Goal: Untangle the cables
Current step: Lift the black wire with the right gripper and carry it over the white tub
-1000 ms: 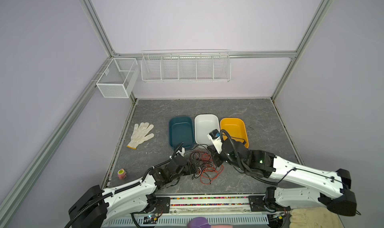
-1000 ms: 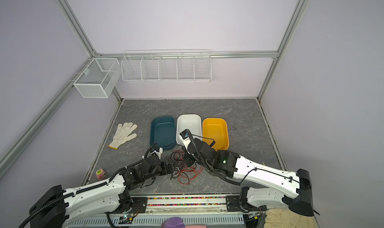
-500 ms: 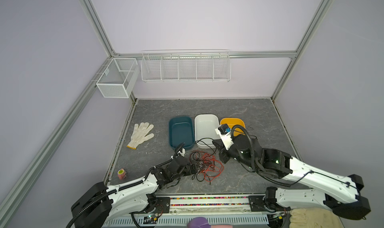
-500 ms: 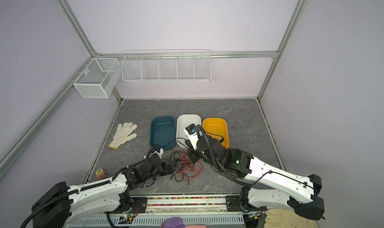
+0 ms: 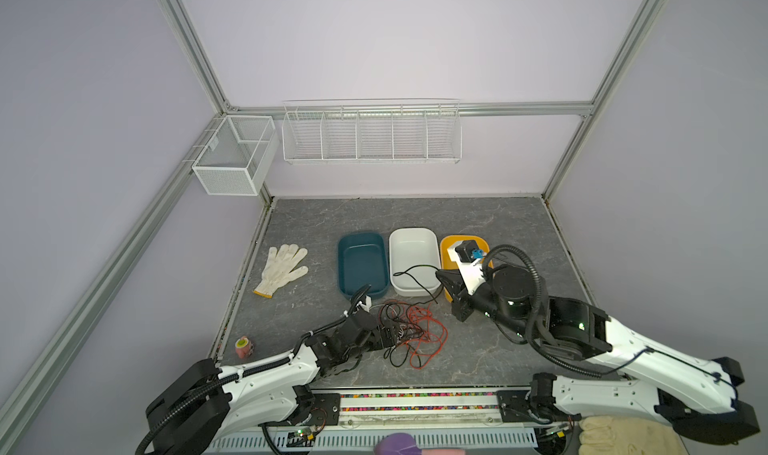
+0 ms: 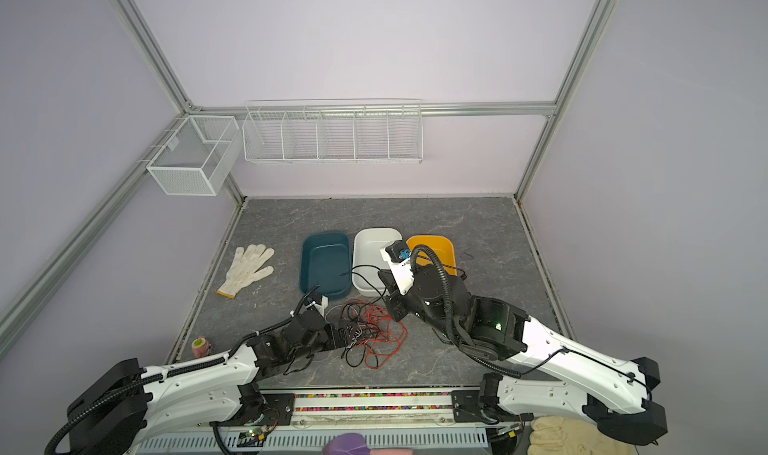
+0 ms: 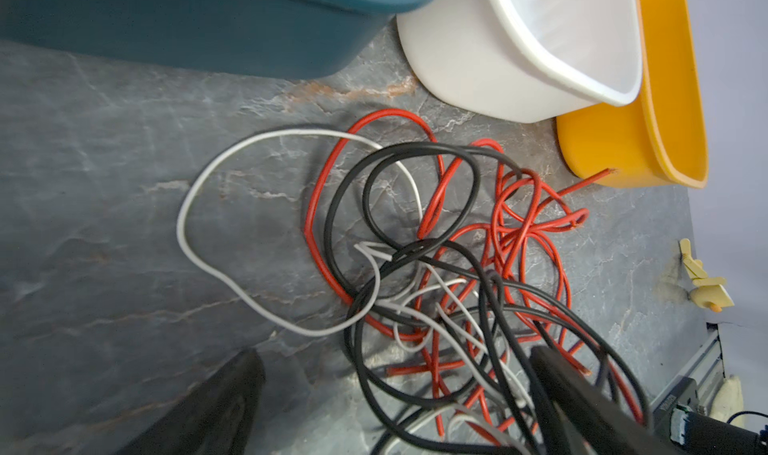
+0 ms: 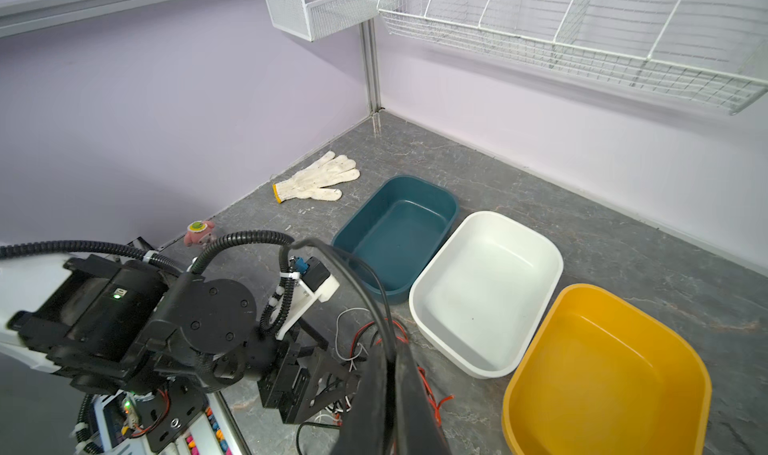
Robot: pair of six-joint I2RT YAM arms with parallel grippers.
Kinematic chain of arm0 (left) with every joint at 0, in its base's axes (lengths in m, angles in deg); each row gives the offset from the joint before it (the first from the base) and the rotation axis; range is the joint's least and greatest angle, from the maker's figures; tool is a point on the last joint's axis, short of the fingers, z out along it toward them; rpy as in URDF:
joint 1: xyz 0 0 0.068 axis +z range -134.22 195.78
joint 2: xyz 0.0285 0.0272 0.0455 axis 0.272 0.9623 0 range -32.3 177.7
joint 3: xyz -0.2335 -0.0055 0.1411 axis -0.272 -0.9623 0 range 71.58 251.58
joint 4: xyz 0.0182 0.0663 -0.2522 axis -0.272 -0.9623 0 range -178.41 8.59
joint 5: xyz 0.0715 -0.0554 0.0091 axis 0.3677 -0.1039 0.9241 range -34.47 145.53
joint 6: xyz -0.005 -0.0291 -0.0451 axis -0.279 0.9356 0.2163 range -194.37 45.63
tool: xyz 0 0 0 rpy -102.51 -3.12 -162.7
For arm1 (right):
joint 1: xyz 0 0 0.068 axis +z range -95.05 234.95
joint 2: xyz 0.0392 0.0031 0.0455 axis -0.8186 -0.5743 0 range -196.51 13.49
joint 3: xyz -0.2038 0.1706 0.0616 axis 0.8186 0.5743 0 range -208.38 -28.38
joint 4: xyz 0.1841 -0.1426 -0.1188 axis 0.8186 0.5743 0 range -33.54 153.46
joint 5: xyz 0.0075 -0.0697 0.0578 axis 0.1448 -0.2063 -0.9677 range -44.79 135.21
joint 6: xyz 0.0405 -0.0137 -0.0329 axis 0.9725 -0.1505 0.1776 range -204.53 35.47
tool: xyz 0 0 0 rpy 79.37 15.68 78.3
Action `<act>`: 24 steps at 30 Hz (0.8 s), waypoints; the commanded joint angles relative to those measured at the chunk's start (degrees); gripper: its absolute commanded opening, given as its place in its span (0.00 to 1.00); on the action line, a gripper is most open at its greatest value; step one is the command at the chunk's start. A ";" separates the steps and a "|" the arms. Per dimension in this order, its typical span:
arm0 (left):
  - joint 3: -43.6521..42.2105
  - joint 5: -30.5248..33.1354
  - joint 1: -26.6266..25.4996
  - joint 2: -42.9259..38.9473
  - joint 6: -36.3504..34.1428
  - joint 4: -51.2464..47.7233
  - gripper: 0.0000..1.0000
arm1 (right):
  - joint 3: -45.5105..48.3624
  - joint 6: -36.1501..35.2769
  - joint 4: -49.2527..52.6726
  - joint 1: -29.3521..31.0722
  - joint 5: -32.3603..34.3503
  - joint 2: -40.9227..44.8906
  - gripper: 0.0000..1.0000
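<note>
The cables (image 5: 417, 334) (image 6: 376, 334) lie in a tangled pile of red, black and white wire on the grey floor, in front of the bins. My left gripper (image 5: 388, 335) (image 6: 345, 335) is low at the pile's left edge and open. In the left wrist view its fingers straddle part of the tangle (image 7: 457, 245), around the left gripper's midpoint (image 7: 395, 390). My right gripper (image 5: 445, 277) (image 6: 384, 278) (image 8: 392, 370) is raised over the white bin's near right corner, shut on a black cable (image 5: 415, 268) (image 8: 353, 274) that arcs over the bin and trails down to the pile.
A teal bin (image 5: 359, 262), a white bin (image 5: 411, 245) and a yellow bin (image 5: 446, 247) stand in a row behind the pile. A white glove (image 5: 282, 268) lies at the left. A small pink toy (image 5: 243, 346) sits by the left edge. Wire baskets (image 5: 370, 133) hang on the back wall.
My right gripper has risen and moved back and right from the pile, drawing the black cable up over the white bin. The left gripper has stayed open at the pile.
</note>
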State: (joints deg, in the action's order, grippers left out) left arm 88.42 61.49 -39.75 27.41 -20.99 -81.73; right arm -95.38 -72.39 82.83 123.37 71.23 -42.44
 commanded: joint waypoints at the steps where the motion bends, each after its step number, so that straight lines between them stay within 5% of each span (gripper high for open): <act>1: -0.02 1.07 -0.28 -1.02 0.15 -0.64 0.99 | -2.83 -2.74 -1.20 0.35 2.59 1.77 0.07; 14: -0.20 1.02 -0.28 -0.33 0.01 -0.53 0.99 | -7.04 -4.82 -1.06 0.27 3.86 3.60 0.07; 24: 7.49 11.00 0.23 -14.55 -8.52 -17.20 1.00 | -8.13 -4.41 1.84 -5.18 4.20 2.97 0.07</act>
State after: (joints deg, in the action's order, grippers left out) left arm 91.57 67.15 -39.72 16.04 -25.23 -92.02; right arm -101.85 -76.85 83.47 120.38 75.73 -39.11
